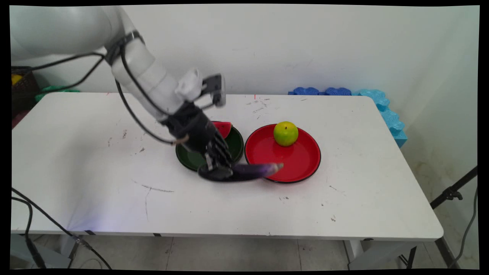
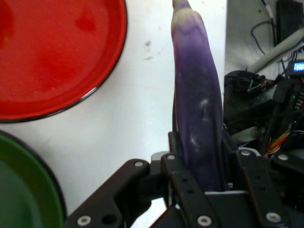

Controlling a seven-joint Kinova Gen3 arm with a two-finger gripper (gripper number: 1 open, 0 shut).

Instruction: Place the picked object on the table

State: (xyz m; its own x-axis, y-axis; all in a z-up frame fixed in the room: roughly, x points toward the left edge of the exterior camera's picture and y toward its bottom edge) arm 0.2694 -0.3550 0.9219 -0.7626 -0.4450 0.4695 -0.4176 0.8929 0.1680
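Clamping the long purple eggplant [image 2: 198,114] near its darker end, the black two-finger gripper [image 1: 216,168] has its jaws closed on the fruit's flanks, as the hand view shows. The eggplant is slender and slightly curved, its glossy skin fading from deep violet to a pale lilac, whitish tip [image 1: 276,166]. In the main view it runs roughly level, well above the white table [image 1: 95,160], with its pale tip reaching over the near-left rim of the round red plate [image 1: 301,160].

That red plate is smooth, shiny and shallow, with a thin dark edge. A round yellow-green apple [image 1: 285,133] with a small dark stem dimple sits on its far side. Just left of the red plate lies a round dark green plate [image 1: 237,147] of the same shape, half covered by the gripper's linkage. A red watermelon wedge [image 1: 223,128] with a green rind shows on the green plate's far side, partly hidden behind the wrist.

Behind the red plate, at the table's far right corner, knobbly blue foam mats [image 1: 382,107] lean against the wall. The tabletop is matte and scuffed with dark marks. The eggplant's gripped end is clear of the table.
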